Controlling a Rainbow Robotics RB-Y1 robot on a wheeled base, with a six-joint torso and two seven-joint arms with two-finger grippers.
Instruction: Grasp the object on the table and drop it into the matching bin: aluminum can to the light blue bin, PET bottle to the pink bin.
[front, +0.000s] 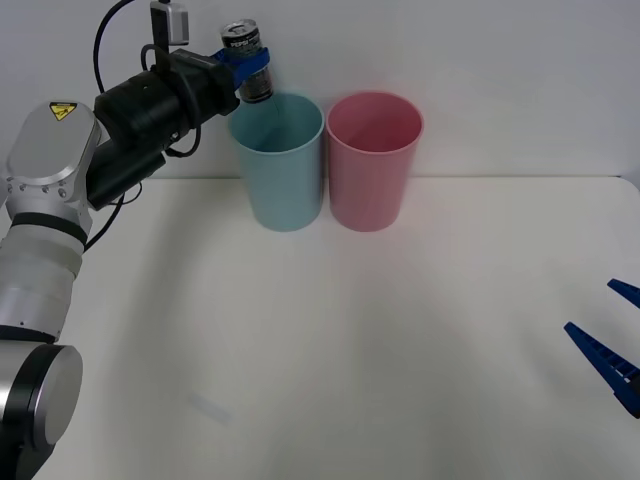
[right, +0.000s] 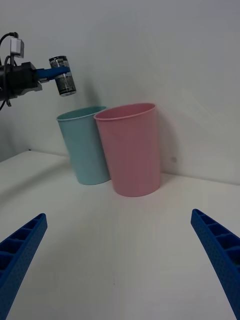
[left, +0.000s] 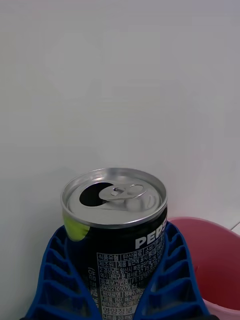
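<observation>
The small, short aluminum can (front: 246, 62), dark-printed with a shiny silver pull-tab top, is being held in the air by the left gripper (front: 243, 63), whose blue ribbed fingers (left: 172, 280) are being pressed against both sides of the can's body. The can is being kept nearly upright, slightly tilted, just above the rim of the tall light blue plastic cup-shaped bin (front: 277, 170), over its left rear edge, with its base not touching the bin. In the right wrist view the can (right: 62, 75) is being seen above and to one side of the light blue bin (right: 85, 147), clamped in the same gripper (right: 59, 73). The tall pink plastic cup-shaped bin (front: 372, 165) is being seen just beside the light blue one, on its right, the two almost touching; both are standing upright near the far edge of the wide white table (front: 350, 360). The right gripper (front: 622, 335) is being held well above the table's right side, well apart from the bins, with its blue fingers (right: 220, 255) spread wide and nothing between them.
</observation>
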